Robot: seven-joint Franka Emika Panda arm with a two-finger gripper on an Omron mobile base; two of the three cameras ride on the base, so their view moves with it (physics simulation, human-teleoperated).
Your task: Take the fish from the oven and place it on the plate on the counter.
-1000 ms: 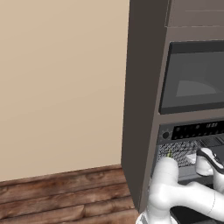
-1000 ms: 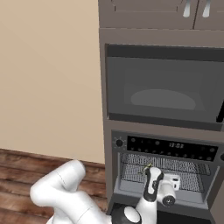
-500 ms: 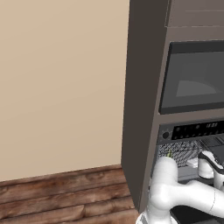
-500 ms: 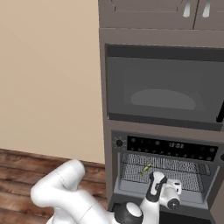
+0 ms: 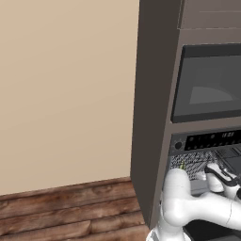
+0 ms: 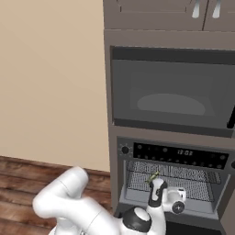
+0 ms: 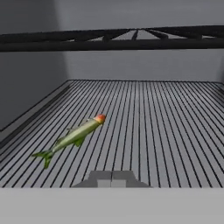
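Jaws clenched on nothing: in the hand view the gripper (image 7: 111,177) faces the fish (image 7: 72,138), which lies ahead and left of them on the rack (image 7: 148,122). From the right base, the hand has backed off inside the oven (image 6: 174,155), fish left just beyond the jaws. That suggests a missed grab. From the left base, same gap; reopening seems needed.

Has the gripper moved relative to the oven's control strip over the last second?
Yes. In the right base view the gripper has dropped lower and farther from the oven's control strip, drawing back out of the oven; the fish lies on the rack, not held.
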